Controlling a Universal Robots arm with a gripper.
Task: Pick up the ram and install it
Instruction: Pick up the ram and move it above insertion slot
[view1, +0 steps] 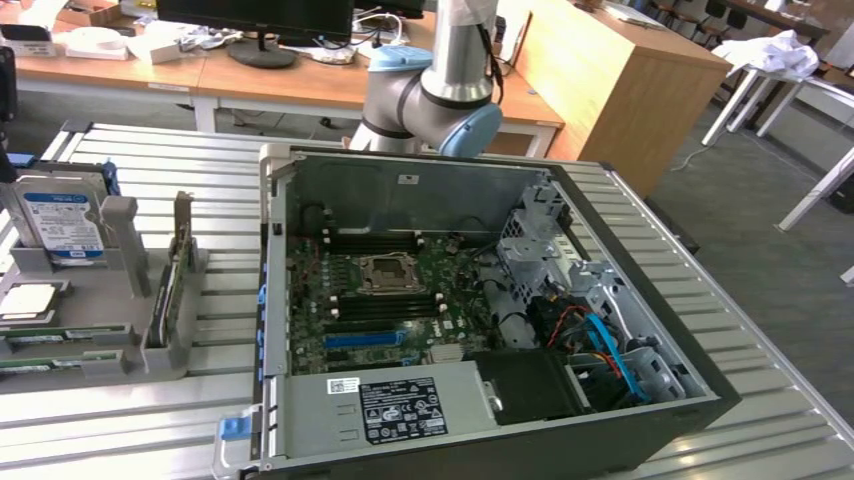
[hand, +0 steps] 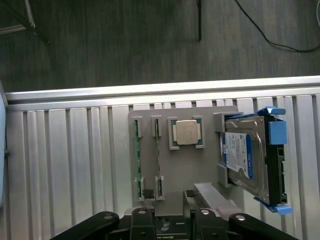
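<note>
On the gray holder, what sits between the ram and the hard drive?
A square processor chip sits between the ram and the hard drive; the wrist view shows it.

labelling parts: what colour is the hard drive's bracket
Blue; the bracket on the hard drive shows best in the wrist view.

Oblique wide view, overhead wrist view.
Exterior camera looks down over the computer case (view1: 400, 190); wrist camera faces straight down, nearer, onto the parts holder (hand: 185, 170) (view1: 167, 350) both views share.
</note>
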